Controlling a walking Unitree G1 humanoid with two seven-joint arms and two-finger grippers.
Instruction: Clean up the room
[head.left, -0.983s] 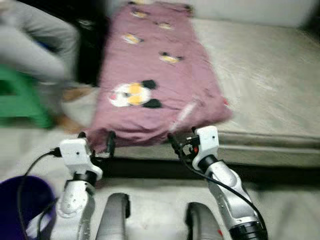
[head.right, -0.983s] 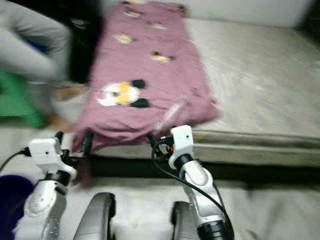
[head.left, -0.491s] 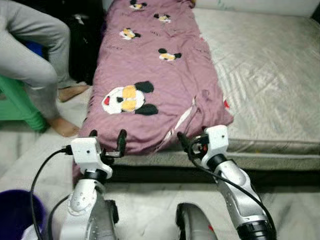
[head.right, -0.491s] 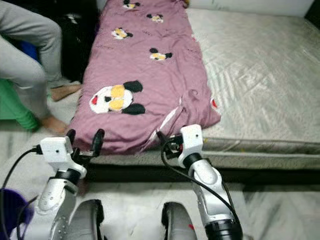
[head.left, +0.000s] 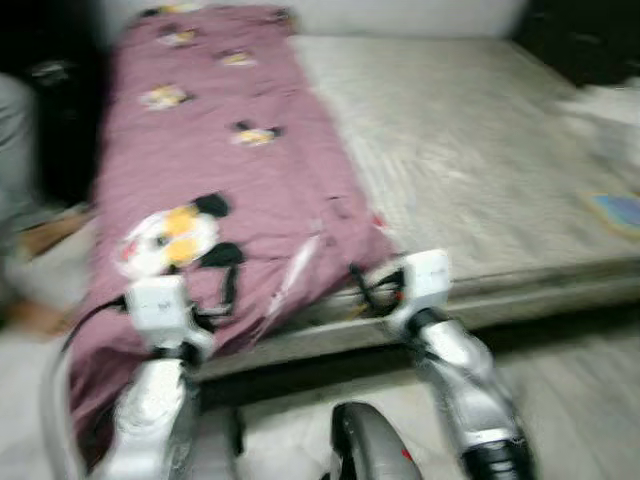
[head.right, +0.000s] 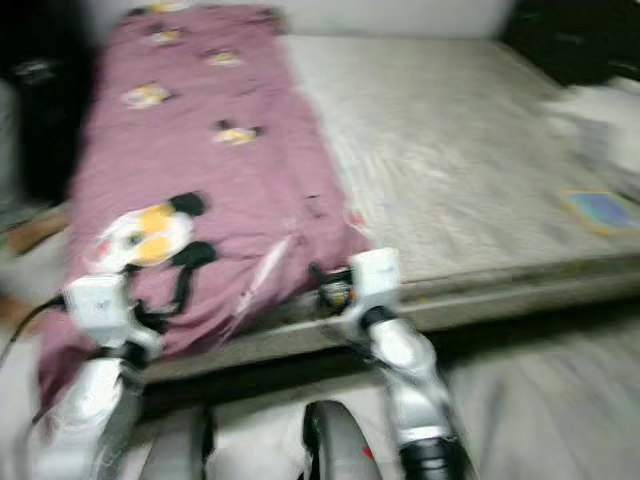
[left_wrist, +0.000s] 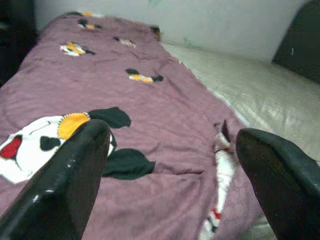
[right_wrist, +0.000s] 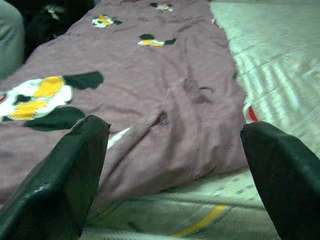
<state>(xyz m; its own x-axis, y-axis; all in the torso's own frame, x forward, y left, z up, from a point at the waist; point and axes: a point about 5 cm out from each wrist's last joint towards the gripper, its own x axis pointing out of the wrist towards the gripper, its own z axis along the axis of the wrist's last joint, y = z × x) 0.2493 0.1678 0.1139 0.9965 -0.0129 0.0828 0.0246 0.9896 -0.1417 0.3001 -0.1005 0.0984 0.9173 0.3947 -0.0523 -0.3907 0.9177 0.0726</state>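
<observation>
Blanket (head.left: 230, 190) lies along the left side of the bed (head.left: 470, 170), its end draped over the near edge. Left gripper (left_wrist: 170, 165) and right gripper (right_wrist: 175, 170) hover at that edge, jaws open, empty.

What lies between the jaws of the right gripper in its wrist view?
Between the open jaws of the right gripper lies the near edge of the purple blanket, with a strip of the grey mattress below it.
</observation>
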